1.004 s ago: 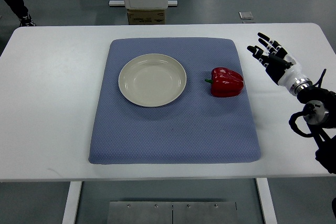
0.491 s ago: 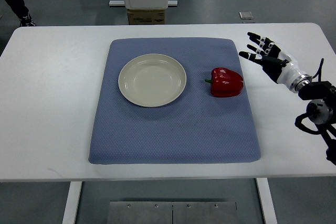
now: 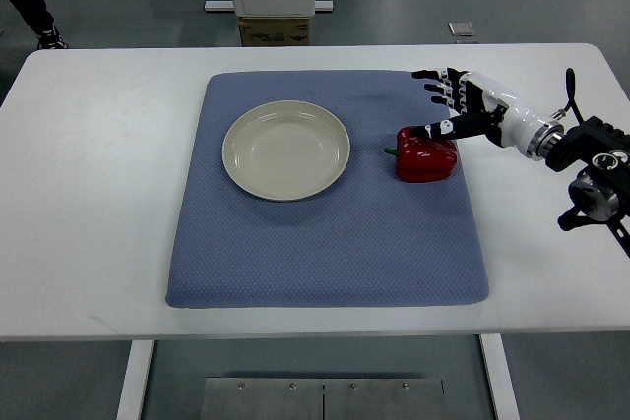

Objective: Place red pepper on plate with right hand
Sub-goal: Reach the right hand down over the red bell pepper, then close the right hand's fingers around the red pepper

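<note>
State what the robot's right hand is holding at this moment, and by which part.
Nothing is held. The right hand is open, fingers spread above the red pepper, which rests on the blue mat.

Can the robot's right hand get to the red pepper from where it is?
Probably yes. The right hand hangs open right above the red pepper, one fingertip over its top, and nothing stands between them on the blue mat.

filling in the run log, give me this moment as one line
phase: reach | right hand: open, over red pepper, no grasp | red pepper: on blue mat, right of plate | plate: empty
</note>
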You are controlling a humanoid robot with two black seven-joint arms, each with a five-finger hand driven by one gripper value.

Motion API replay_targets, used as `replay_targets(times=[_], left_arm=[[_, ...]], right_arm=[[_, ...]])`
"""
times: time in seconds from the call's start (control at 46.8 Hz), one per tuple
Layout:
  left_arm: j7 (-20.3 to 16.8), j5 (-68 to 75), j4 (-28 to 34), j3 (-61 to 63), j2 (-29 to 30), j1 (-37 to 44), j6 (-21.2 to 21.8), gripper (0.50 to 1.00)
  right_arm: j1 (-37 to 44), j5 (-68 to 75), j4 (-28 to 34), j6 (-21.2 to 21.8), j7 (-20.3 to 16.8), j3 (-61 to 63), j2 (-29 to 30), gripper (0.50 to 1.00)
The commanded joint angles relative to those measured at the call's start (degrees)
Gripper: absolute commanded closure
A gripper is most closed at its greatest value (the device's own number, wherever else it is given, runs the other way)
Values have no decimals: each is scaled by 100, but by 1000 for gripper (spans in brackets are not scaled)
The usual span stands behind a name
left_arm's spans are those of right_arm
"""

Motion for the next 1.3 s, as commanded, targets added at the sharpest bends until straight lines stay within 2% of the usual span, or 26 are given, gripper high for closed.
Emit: replay_targets(times=[0.0,0.705,0.94,1.282], left_arm=[[1,0,1,7,0,0,0,500],[1,0,1,-1,0,0,0,500],[1,0,1,7,0,0,0,500],[1,0,1,7,0,0,0,500]], right_arm=[[109,-230,2,-1,6,-167,-4,523],[469,-899,-60,-89,15,-1134,-83,578],[496,-978,-200,-362,15,-1389,-75,578],[531,-1004,-367,-458,15,-1539,-83,578]])
